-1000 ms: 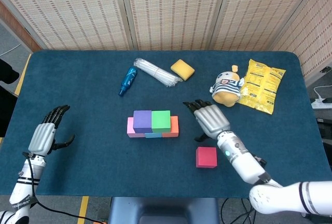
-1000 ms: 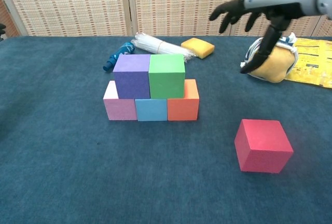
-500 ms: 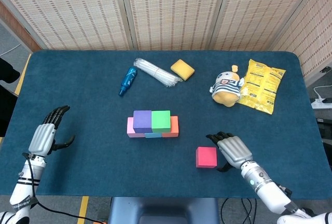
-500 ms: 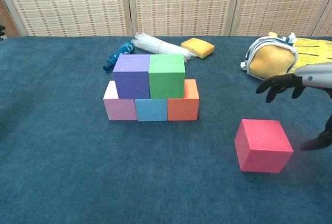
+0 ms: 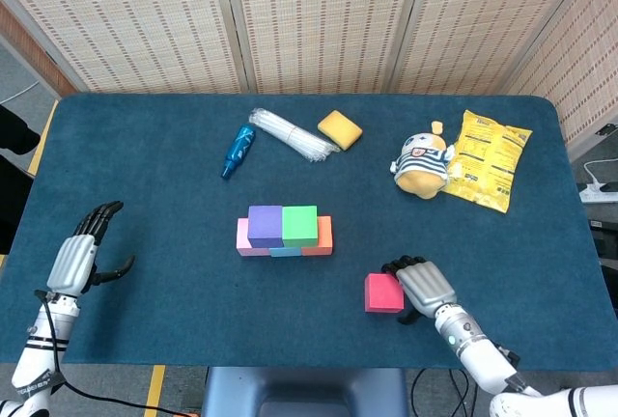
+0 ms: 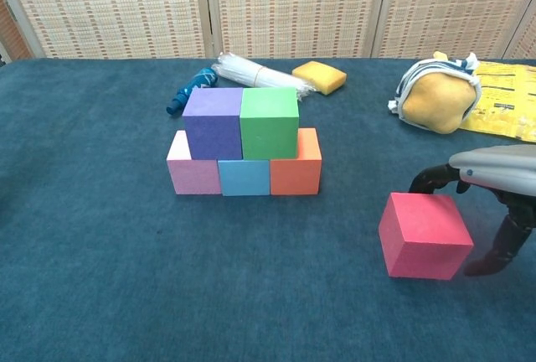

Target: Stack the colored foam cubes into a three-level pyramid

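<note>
Foam cubes are what we are working with, and the nearest of them, the red cube (image 6: 425, 235), sits alone on the dark blue, felt-like desk (image 6: 100, 278), matte and slightly soft at its edges. Our right robot hand (image 6: 494, 203) is at that cube's right side, dark fingers curving over its far top corner and the thumb down beside its right face; we cannot tell whether they press on the foam or only bracket it. Our left robot hand (image 5: 77, 261) hovers near the desk's left front edge, released, fingers spread and holding nothing. Further back, near the middle of the desk, stands the two-level stack: the pink cube (image 6: 193, 169), light blue cube (image 6: 244, 178) and orange cube (image 6: 297, 165) side by side, touching, with the purple cube (image 6: 213, 121) and green cube (image 6: 269, 121) set squarely on top of them. Beyond lie a crinkled blue wrapper (image 6: 188, 90), a glossy bundle of clear plastic straws (image 6: 255, 73), a porous yellow sponge (image 6: 319, 77), a striped plush toy (image 6: 435, 94) and a shiny yellow snack bag (image 6: 507, 98).
</note>
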Robot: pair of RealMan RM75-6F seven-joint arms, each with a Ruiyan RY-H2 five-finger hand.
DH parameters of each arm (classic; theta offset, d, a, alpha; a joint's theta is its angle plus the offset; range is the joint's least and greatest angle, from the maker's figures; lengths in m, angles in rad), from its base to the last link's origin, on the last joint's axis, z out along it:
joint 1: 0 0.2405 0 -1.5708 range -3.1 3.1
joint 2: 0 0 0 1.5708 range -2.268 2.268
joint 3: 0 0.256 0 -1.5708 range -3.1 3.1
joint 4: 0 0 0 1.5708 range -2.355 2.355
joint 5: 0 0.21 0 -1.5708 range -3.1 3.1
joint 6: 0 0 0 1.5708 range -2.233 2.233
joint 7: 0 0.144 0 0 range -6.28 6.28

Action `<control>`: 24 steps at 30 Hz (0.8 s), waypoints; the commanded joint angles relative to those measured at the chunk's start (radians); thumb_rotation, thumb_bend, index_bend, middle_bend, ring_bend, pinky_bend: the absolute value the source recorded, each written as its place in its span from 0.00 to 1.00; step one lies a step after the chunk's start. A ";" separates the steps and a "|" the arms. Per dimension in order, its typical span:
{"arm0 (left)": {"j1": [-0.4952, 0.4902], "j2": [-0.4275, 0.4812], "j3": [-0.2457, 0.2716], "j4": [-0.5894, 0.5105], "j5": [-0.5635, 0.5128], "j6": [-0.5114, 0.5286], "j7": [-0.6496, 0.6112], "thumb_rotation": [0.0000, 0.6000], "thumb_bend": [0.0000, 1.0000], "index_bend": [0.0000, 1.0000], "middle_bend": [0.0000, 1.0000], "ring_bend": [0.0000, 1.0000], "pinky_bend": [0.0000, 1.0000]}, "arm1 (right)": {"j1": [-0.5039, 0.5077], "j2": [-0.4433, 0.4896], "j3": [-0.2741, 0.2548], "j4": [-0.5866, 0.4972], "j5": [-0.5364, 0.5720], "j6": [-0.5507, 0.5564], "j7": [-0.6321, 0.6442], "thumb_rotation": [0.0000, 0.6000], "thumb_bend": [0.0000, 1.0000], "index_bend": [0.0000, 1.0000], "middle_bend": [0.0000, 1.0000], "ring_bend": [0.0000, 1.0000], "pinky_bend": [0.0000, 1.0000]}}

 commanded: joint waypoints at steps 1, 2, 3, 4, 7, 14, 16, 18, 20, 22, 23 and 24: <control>0.002 -0.001 -0.001 0.005 0.001 0.002 -0.007 1.00 0.33 0.09 0.05 0.00 0.10 | -0.007 -0.035 0.019 0.028 0.004 0.017 0.001 1.00 0.14 0.43 0.36 0.29 0.34; 0.002 0.000 -0.002 0.007 0.000 0.001 -0.009 1.00 0.33 0.09 0.05 0.00 0.10 | -0.008 -0.042 0.022 0.035 0.000 0.019 0.004 1.00 0.16 0.47 0.38 0.31 0.34; 0.002 -0.001 -0.002 0.009 0.000 0.001 -0.012 1.00 0.33 0.09 0.05 0.00 0.10 | -0.010 -0.048 0.025 0.041 -0.002 0.019 0.006 1.00 0.17 0.49 0.39 0.32 0.34; 0.003 -0.001 -0.002 0.010 -0.001 0.002 -0.014 1.00 0.33 0.09 0.05 0.00 0.10 | -0.009 -0.051 0.027 0.045 -0.002 0.017 0.006 1.00 0.19 0.52 0.40 0.32 0.34; 0.005 -0.001 -0.003 0.013 -0.001 0.004 -0.020 1.00 0.33 0.09 0.05 0.00 0.10 | -0.004 -0.044 0.035 0.042 -0.003 0.011 0.001 1.00 0.24 0.56 0.41 0.33 0.34; 0.006 -0.005 0.003 0.014 0.008 0.005 -0.002 1.00 0.33 0.09 0.05 0.00 0.10 | 0.054 0.132 0.125 -0.090 -0.076 -0.071 0.085 1.00 0.26 0.57 0.42 0.34 0.34; 0.005 -0.018 0.005 0.021 0.017 0.016 0.022 1.00 0.33 0.10 0.05 0.00 0.10 | 0.086 0.188 0.175 -0.119 -0.075 -0.110 0.125 1.00 0.26 0.57 0.42 0.34 0.34; 0.004 -0.030 0.009 0.031 0.025 0.022 0.061 1.00 0.33 0.10 0.05 0.00 0.10 | 0.128 0.232 0.228 -0.132 -0.054 -0.152 0.155 1.00 0.26 0.57 0.42 0.34 0.34; 0.003 -0.036 0.013 0.034 0.031 0.025 0.094 1.00 0.33 0.10 0.05 0.00 0.10 | 0.171 0.264 0.268 -0.134 -0.007 -0.199 0.177 1.00 0.26 0.56 0.42 0.34 0.34; 0.001 -0.044 0.020 0.044 0.045 0.035 0.151 1.00 0.33 0.10 0.05 0.00 0.10 | 0.233 0.297 0.312 -0.126 0.065 -0.279 0.211 1.00 0.26 0.55 0.42 0.34 0.34; 0.000 -0.048 0.023 0.052 0.053 0.040 0.182 1.00 0.33 0.10 0.05 0.00 0.10 | 0.259 0.306 0.330 -0.114 0.093 -0.312 0.227 1.00 0.26 0.55 0.42 0.34 0.34; -0.002 -0.052 0.030 0.063 0.067 0.046 0.230 1.00 0.33 0.10 0.05 0.00 0.10 | 0.295 0.314 0.346 -0.093 0.122 -0.350 0.236 1.00 0.26 0.55 0.42 0.34 0.34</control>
